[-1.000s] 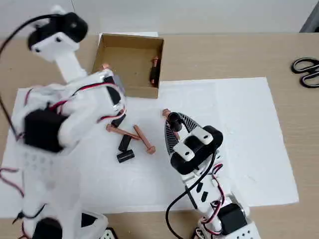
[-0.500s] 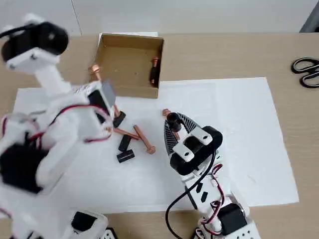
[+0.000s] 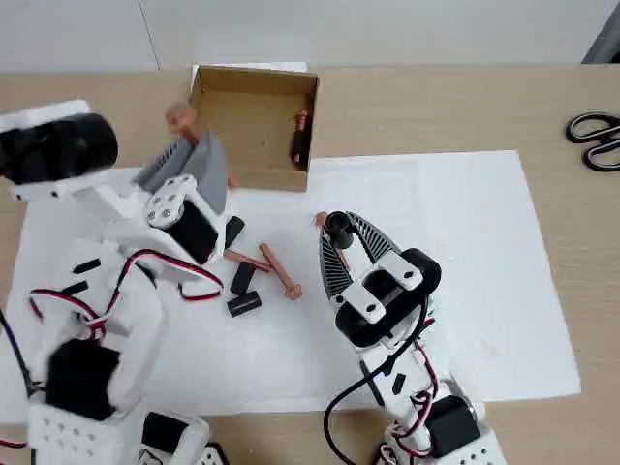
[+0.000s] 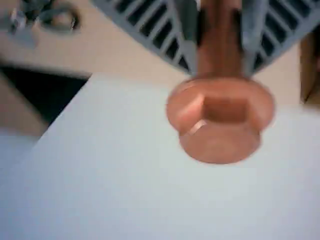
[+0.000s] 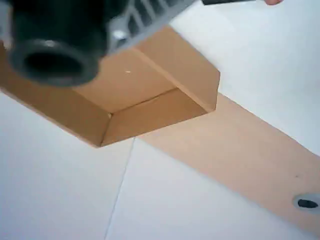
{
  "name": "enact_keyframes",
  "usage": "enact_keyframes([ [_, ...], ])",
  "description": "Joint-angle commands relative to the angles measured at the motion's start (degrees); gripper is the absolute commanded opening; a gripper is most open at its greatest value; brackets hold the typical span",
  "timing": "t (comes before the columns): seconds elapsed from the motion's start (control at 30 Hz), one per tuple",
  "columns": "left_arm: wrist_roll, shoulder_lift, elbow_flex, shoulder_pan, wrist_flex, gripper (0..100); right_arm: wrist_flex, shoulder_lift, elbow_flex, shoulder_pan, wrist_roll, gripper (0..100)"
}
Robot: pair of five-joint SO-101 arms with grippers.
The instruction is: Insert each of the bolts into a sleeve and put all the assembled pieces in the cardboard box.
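**STATUS: BOLT AND SLEEVE GRIPPED, NOT YET MATED**

1. Left gripper (image 3: 191, 147): fingers clamped on the shank of a copper bolt (image 4: 220, 117), with the hex head clear of the fingertips. Posn: raised off the tabletop (image 3: 436, 107), just beside the left wall of the cardboard box (image 3: 254, 102). A shank grip keeps the bolt axis fixed w.r.t. the gripper. How much shank is free behind the fingers cannot be told.

2. Right gripper (image 3: 339, 232): fingers clamped on the outer wall of a black sleeve (image 5: 55, 57). Posn: above the white sheet (image 3: 465, 252), near the box's front right corner. Holding by the outer wall leaves the bore unobstructed (the wrist view looks at its open mouth), which is prob. the point of this grip.

3. The held bolt and held sleeve are well apart and not aligned. Est. step: pre-insertion approach. The next move calls for both axes in line before any push; a skewed entry could jam or knock the sleeve out of the fingers.

4. Stock: one assembled piece (image 3: 300, 136) lies inside the box against its right wall. Loose bolts (image 3: 279, 271) and loose sleeves (image 3: 244, 304) lie on the sheet between the arms, so most of the task is outstanding.

5. Scissors (image 3: 596, 136) lie at the far right, well apart from the work.
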Motion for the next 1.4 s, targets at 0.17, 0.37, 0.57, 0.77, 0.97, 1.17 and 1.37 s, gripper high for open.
enact_keyframes([
  [0.17,-0.9,-1.7,6.8,5.4,-20.1,1,-1.8,-0.7,-0.6,-6.4,0.7,0.4],
  [0.37,-11.9,-1.3,8.5,15.6,-20.1,1,-9.5,-0.7,-0.5,-6.4,0.7,0.4],
  [0.57,-12.7,-1.8,11.1,16.1,-17.0,1,-10.5,-0.7,0.4,-6.2,0.7,0.4],
  [0.77,-12.6,-5.7,10.9,16.2,-15.3,1,-10.5,-0.7,3.8,-6.1,0.7,0.4],
  [0.97,-12.5,-9.1,11.0,16.2,-6.6,1,-10.6,-0.7,3.6,-6.1,0.8,0.4],
  [1.17,-11.4,-8.9,12.1,19.6,-7.0,1,-10.6,-0.7,3.5,-6.1,0.9,0.4],
  [1.37,-11.4,-9.1,20.0,20.5,-12.9,1,-10.6,-0.7,3.5,-6.1,0.9,0.4],
])
